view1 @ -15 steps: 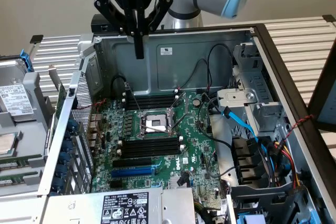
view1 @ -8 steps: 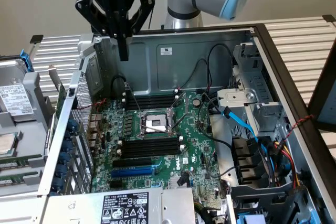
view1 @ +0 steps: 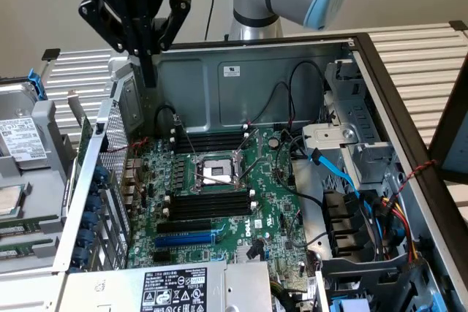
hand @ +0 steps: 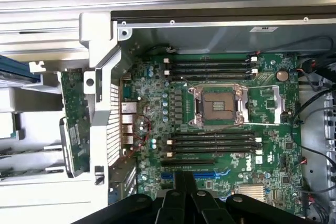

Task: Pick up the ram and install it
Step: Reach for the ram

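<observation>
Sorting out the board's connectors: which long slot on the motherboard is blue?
The expansion slot, the long slot closest to the labelled metal box; the memory slots and the rest are black.

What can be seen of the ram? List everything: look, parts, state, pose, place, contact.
The ram is a long, thin dark-green circuit board with small chips and a pale label strip. It lies lengthwise in a grey holder outside the case, on the exterior view's lower left. It sits in a slot of the holder. The shut gripper is clear of it.
</observation>
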`<state>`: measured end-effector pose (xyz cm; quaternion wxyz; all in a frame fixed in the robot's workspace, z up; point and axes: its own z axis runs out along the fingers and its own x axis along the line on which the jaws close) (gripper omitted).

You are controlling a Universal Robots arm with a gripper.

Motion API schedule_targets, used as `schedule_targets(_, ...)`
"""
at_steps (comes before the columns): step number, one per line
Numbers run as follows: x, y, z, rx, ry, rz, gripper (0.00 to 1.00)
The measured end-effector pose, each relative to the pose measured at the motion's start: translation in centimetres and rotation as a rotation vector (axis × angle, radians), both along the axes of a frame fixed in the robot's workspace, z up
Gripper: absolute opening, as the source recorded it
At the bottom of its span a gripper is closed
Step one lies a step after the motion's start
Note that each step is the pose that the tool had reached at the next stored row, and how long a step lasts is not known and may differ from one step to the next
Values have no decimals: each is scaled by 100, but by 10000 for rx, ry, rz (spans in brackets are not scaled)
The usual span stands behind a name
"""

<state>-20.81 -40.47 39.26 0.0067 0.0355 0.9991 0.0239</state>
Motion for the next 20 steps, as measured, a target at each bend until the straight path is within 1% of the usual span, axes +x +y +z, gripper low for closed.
schedule_targets(4, -154, -2, -1, 1, 38, 1, 10)
schedule_targets(8, -305, -6, 0, 0, 97, 0, 10)
schedule_targets(16, -623, -16, 0, 0, 193, 0, 10)
schedule_targets(20, -804, -25, -1, 0, 221, 1, 10)
